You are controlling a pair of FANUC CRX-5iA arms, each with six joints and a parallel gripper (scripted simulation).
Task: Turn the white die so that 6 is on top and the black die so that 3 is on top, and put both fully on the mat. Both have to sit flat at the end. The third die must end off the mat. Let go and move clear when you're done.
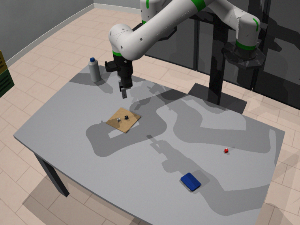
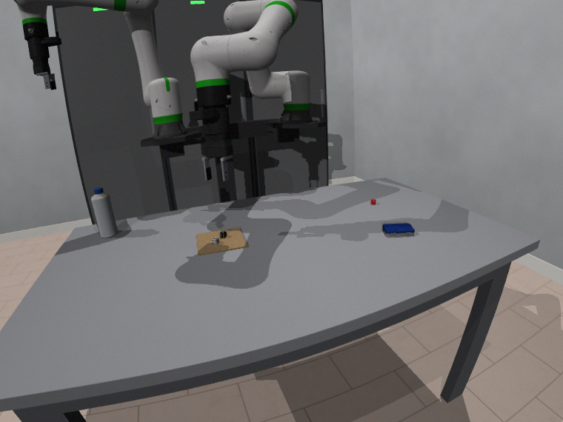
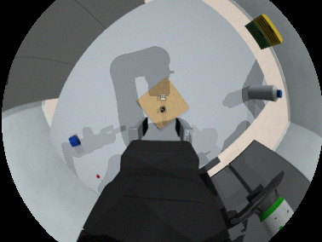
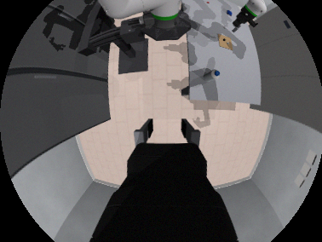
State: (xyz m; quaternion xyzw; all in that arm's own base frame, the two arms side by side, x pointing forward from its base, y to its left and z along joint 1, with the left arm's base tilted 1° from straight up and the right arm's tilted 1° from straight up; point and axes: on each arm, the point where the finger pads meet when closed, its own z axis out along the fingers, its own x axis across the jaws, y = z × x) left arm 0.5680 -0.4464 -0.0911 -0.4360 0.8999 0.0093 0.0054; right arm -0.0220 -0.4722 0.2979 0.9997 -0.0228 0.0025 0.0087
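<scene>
Two dice, white (image 1: pixel 118 119) (image 2: pixel 215 240) (image 3: pixel 163 98) and black (image 1: pixel 126 117) (image 2: pixel 223 235) (image 3: pixel 163 109), sit on the mat (image 1: pixel 126 127) (image 2: pixel 204 249) (image 3: pixel 150 106) (image 4: pixel 221 43); above it, left gripper (image 1: pixel 122 93) (image 2: pixel 215 169) (image 3: pixel 162 127) gapes, empty.
</scene>
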